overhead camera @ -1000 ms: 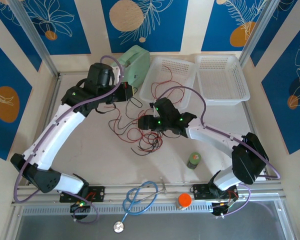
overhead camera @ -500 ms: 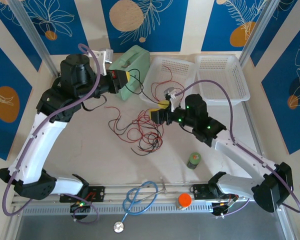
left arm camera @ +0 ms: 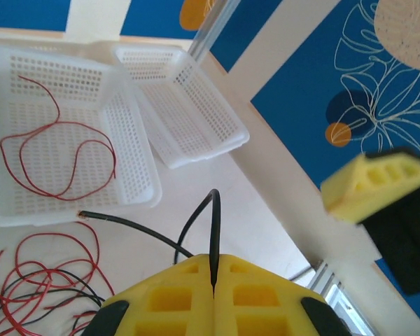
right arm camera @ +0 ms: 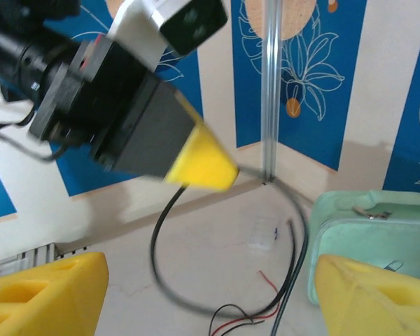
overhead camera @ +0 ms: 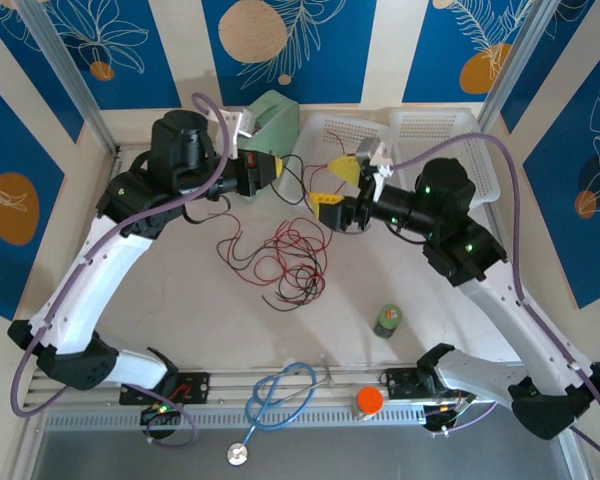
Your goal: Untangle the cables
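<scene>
Two robot arms lean in towards each other over a pale surface (overhead camera: 180, 300). Between and below them lie the cables (overhead camera: 290, 262), red and black, heaped in loose crossing loops near the middle of the surface. The left jaws are pressed fully together. Their yellow pads (left arm camera: 175, 301) pinch a black cable (left arm camera: 213, 210) near one end and hold it up above the heap. From the pinch the strand arcs down and loops round to a free tip in the air. The right jaws stand wide apart and hold nothing. Their own yellow pads (right arm camera: 42, 294) hang just beside the left ones, with the hanging black arc in front of them. The step in hand looks to be drawing the black cable free of the red cable (overhead camera: 298, 240), and more red and black still lies knotted together. The next move probably calls for the right jaws to close on a strand lower down, so one arm can steady it while the other draws away. That pull would need to be slow, since wire this thin could snag and drag the whole heap along. Two white perforated baskets sit side by side at the far edge. The left basket (left arm camera: 136, 140) holds a looping length of red wire. I cannot tell whether that wire joins the red in the heap. Nothing is visible in the right basket (left arm camera: 189, 105). A pale green case (overhead camera: 275, 115) stands shut beside them, its contents unseen.
</scene>
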{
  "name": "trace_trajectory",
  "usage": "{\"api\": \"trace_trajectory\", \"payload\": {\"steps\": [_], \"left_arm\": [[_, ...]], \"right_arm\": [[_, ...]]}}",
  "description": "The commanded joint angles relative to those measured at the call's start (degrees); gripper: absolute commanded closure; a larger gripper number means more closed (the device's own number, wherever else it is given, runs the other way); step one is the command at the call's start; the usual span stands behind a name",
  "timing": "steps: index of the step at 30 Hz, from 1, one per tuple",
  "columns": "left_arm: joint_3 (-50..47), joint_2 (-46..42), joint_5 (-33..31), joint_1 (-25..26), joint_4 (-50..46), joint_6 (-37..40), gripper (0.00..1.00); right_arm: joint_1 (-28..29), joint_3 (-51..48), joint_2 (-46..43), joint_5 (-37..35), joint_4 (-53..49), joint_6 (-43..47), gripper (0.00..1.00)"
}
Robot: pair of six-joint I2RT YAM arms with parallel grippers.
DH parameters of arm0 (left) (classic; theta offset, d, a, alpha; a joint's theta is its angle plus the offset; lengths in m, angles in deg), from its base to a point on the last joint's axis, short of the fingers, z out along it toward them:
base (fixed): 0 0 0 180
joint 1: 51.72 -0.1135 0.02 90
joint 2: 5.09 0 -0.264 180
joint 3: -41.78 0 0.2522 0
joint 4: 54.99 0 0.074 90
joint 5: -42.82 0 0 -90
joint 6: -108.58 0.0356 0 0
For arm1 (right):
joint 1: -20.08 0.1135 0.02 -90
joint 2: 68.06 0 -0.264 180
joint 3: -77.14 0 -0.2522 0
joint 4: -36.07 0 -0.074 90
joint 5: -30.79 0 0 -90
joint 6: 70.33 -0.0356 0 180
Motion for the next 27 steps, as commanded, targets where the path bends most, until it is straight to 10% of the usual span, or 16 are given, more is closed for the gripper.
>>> {"api": "trace_trajectory", "payload": {"steps": [1, 12, 23, 27], "left_arm": [[-0.20, -0.03, 1.83, 1.59, -0.47, 1.62, 1.00], [0.14, 0.72, 2.29, 3.24, 0.93, 1.40, 1.00], [-0.46, 1.29, 2.38, 3.85, 2.07, 1.14, 0.99], [-1.51, 1.30, 2.14, 3.86, 3.59, 1.16, 0.70]], "right_arm": [[-0.96, 3.95, 5.09, 2.16, -5.60, 1.83, 0.21], [-4.64, 6.72, 12.30, 0.55, -5.56, 0.25, 0.29], [-6.33, 7.29, 12.60, -1.05, -2.07, -2.09, 0.83], [-6.68, 7.21, 11.79, -3.15, -1.96, -1.89, 1.00]]}}
